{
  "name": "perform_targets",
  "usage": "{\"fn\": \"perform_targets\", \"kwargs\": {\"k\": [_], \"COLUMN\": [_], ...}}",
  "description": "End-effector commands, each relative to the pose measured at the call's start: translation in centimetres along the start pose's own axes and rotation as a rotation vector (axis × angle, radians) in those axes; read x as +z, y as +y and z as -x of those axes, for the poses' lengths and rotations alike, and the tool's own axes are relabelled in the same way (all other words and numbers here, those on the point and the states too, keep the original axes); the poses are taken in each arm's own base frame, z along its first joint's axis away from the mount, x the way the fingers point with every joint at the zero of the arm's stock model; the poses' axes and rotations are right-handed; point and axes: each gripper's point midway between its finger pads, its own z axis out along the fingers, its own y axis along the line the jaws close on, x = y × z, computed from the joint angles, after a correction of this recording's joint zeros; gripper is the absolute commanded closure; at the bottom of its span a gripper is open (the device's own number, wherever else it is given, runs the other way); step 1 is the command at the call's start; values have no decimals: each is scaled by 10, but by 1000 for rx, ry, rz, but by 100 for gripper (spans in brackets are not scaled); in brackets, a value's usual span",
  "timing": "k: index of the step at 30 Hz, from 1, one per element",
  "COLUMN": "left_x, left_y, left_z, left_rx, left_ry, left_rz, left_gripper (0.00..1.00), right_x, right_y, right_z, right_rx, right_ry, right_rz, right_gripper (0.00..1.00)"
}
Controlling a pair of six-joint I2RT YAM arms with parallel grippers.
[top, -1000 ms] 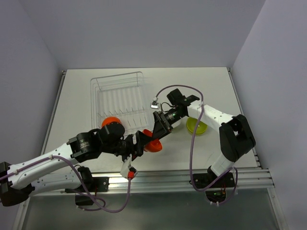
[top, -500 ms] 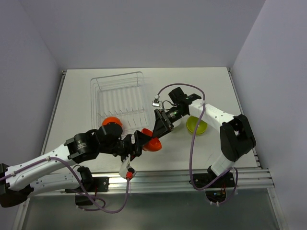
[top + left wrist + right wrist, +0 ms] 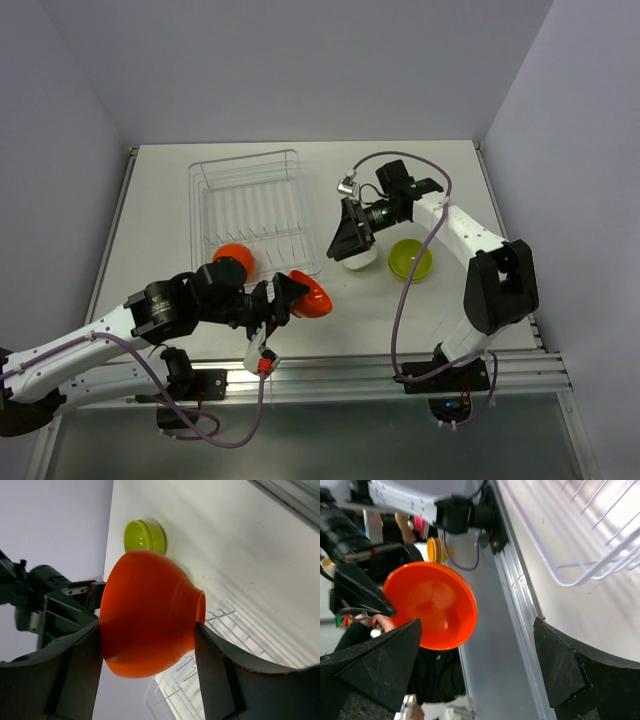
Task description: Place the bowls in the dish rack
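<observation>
One orange bowl (image 3: 232, 258) sits at the near-left corner of the dish rack (image 3: 250, 205). Left gripper (image 3: 298, 298) clamps a second orange bowl (image 3: 312, 298) on its side, just right of the rack. Right gripper (image 3: 347, 243) spread wide, empty, over white bowl (image 3: 362, 261); green bowls (image 3: 411, 260) beside.

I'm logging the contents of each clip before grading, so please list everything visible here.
dish rack: one, silvery wire, far left part of the table
held bowl: one, orange-red, on its side in the left gripper
corner bowl: one, orange-red, at the rack's near left corner
white bowl: one, white, right of the rack, under the right gripper
green bowls: two, lime green, stacked, on the table right of the white bowl
table: one, off-white
left gripper: black, closed on the held bowl
right gripper: black, open over the white bowl
</observation>
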Motion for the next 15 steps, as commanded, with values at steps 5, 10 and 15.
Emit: {"fn": "perform_targets", "kwargs": {"k": [5, 10, 15], "left_x": [-2, -8, -16], "left_y": [27, 58, 79], "left_z": [7, 4, -30], "left_rx": [-338, -574, -850], "left_ry": [-18, -52, -39], "left_rz": [59, 96, 150], "left_gripper": [100, 100, 100], "right_x": [-49, -61, -64], "right_y": [21, 19, 18], "right_z": [38, 40, 39], "right_rx": [-93, -80, -82], "right_ry": [-159, -189, -203], "right_rz": [-6, -13, -17], "right_gripper": [0, 0, 0]}}
